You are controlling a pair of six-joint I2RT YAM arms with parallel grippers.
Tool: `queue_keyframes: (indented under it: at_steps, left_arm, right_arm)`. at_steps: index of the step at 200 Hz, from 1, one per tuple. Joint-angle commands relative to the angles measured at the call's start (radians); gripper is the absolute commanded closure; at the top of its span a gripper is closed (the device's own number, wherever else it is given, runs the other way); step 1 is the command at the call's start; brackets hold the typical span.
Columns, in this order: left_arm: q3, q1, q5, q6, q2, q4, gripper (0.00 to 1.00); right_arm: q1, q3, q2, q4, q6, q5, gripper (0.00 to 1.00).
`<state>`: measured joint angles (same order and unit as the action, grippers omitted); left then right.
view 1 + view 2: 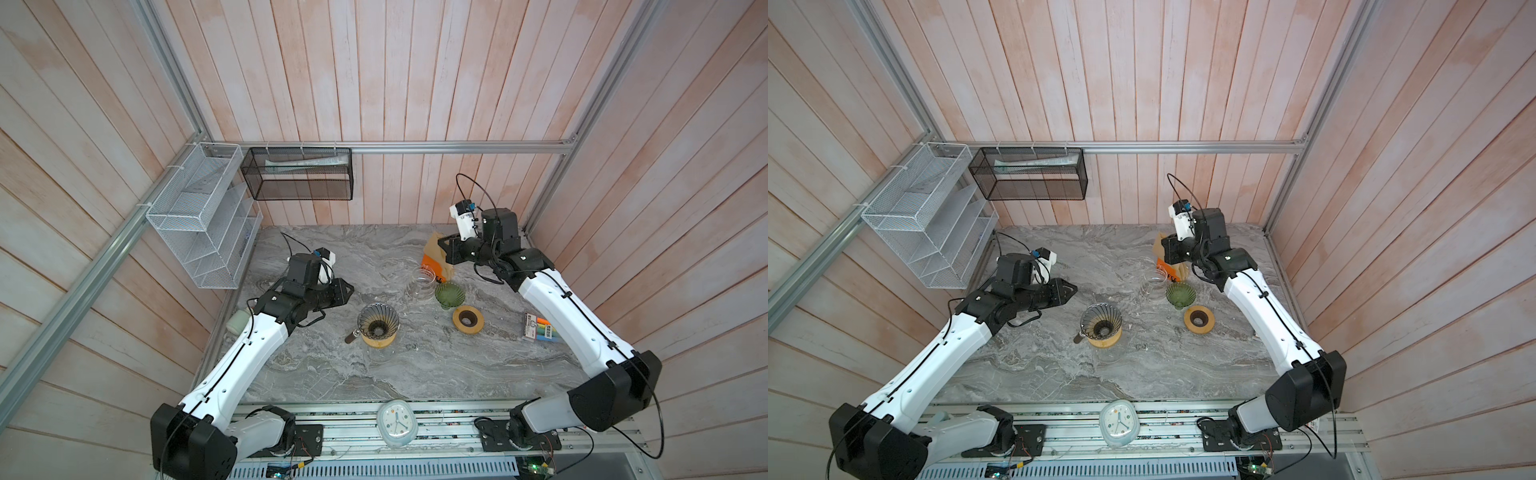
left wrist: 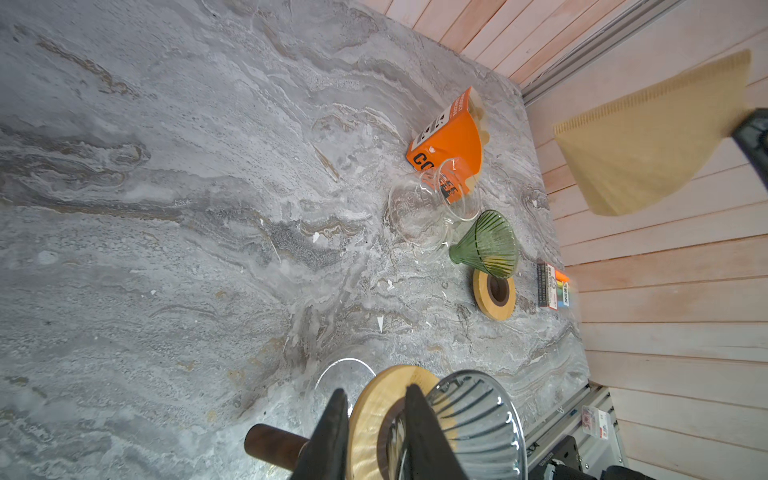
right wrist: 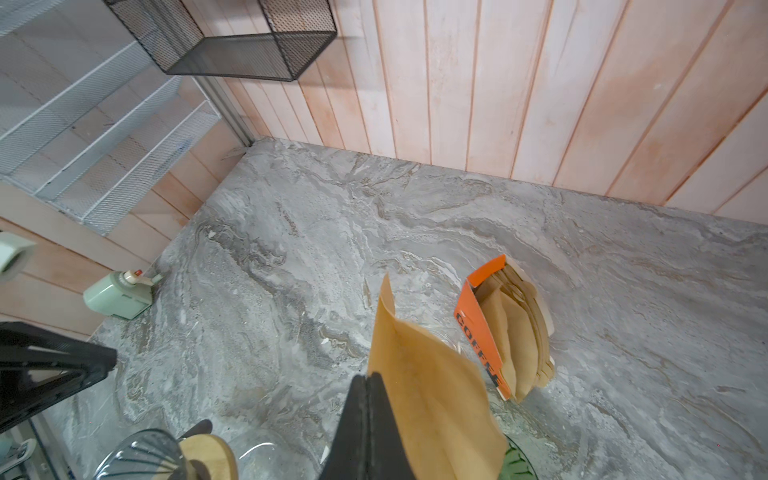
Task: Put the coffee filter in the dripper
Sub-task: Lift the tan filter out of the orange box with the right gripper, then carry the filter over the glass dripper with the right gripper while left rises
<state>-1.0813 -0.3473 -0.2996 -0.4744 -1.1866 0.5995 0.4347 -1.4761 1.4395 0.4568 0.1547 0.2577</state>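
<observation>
free: front table (image 1: pixel 374 374) | blocking: dripper (image 1: pixel 378 322), glass carafe (image 1: pixel 420 282), green dripper (image 1: pixel 449 294)

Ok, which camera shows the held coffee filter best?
Left wrist view: the coffee filter shows nearly whole against the wall. The right wrist view has it close, clamped in the right pincer; both top views show only a corner.

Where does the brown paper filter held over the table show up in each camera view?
In a top view: paper filter at the table's back right, by the orange box.
In a top view: same spot.
Left wrist: in the air against the wall planks, beyond the orange box.
Right wrist: clamped in the right gripper, beside the orange box.
Shared landmark: the orange box.
</observation>
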Motion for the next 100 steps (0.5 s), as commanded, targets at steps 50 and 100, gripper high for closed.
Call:
queue_keyframes:
  at_steps: [50,100]
  left_arm:
    - [-0.061,0.004,0.103,0.031,0.069,0.107,0.73]
    - [-0.049,0.004,0.174,0.02,0.129,0.138,0.73]
  right_arm:
    - [0.231,-0.111,-0.115,0.251,0.005,-0.041,1.0]
    - [0.391,-0.095,-0.128,0.358,0.011,-0.067,1.0]
